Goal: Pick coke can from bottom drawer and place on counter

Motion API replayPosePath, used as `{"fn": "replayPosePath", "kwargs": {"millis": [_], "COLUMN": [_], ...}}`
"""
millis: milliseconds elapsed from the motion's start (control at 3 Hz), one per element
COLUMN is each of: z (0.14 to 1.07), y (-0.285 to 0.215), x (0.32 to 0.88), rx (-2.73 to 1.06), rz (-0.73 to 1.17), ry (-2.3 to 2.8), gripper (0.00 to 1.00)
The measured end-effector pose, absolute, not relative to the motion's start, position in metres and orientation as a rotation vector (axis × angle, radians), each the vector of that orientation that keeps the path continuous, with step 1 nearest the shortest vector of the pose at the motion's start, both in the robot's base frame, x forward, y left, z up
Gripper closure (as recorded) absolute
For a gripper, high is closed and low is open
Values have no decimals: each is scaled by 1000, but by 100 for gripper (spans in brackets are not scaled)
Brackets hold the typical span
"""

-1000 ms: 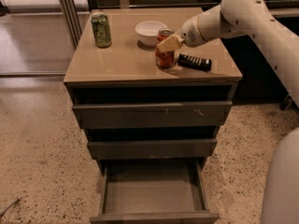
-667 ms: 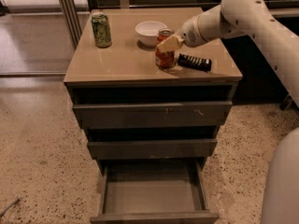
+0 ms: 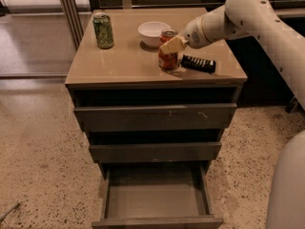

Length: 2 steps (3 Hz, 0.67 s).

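The coke can [image 3: 167,60], red-orange with a silver top, stands upright on the tan counter [image 3: 128,56] near its right-middle. My gripper [image 3: 169,44] is at the can's upper part, reaching in from the right on the white arm [image 3: 248,13]. Its cream tip overlaps the can's top. The bottom drawer [image 3: 155,194] is pulled open below, and its grey tray shows nothing inside.
A green patterned can [image 3: 103,30] stands at the counter's back left. A white bowl [image 3: 153,33] sits just behind the coke can. A black remote [image 3: 198,63] lies right of it. The two upper drawers [image 3: 155,116] are closed. The robot's white base [image 3: 288,185] is at lower right.
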<state>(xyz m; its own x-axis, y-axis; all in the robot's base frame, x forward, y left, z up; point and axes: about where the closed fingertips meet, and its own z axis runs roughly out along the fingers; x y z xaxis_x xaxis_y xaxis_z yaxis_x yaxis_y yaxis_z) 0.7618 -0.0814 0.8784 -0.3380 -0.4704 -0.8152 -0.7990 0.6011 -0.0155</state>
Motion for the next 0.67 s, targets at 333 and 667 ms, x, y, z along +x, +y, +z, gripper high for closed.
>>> {"fn": "replayPosePath", "kwargs": {"millis": [333,667], "z": [878,878], "y": [-81,-81], "x": [762,762], "rx": [-1006,-1006], "rz": [500,500], "ry": [1995,1995], "gripper": [13,0]}}
